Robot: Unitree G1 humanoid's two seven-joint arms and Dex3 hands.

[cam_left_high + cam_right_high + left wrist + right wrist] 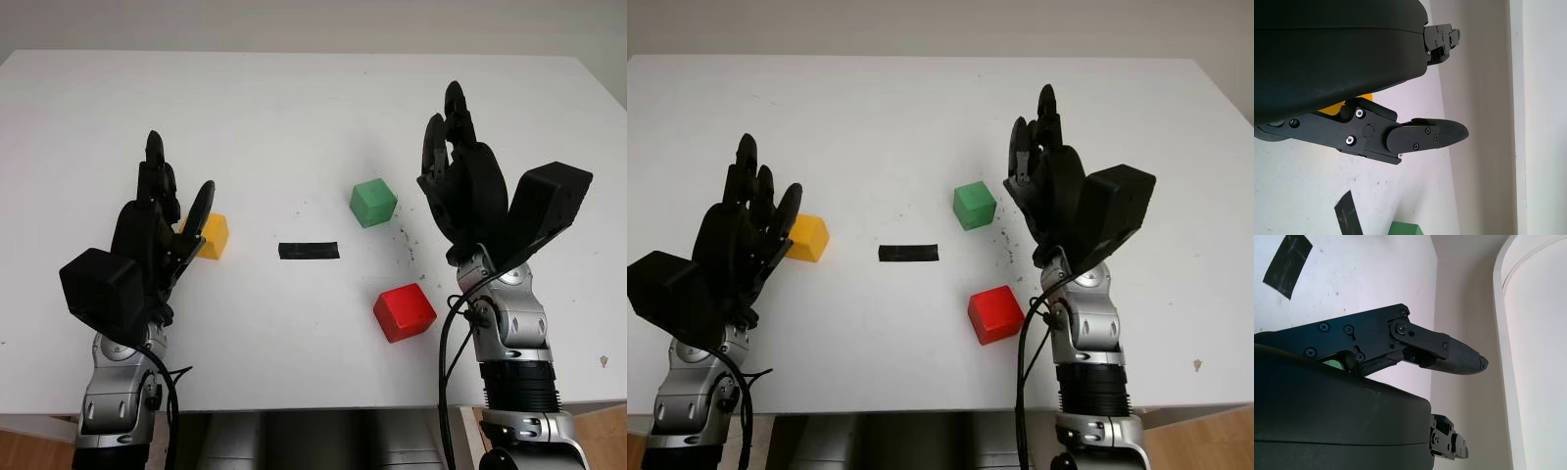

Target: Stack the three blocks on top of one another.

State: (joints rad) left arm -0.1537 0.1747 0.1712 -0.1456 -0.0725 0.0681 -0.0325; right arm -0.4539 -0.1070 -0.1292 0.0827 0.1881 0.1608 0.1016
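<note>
The left hand (162,230) covers the left part of the yellow block (213,235), so whether a finger touches the block cannot be told. In the left wrist view the hand's shell hides most of that block, leaving a small yellow patch, and the green block (1404,228) and the black tape strip (1347,214) are cut off by the picture's edge. In the right wrist view the right hand (1400,347) hides nearly all of the green block, leaving a sliver, and the tape strip is clipped at the edge.
</note>
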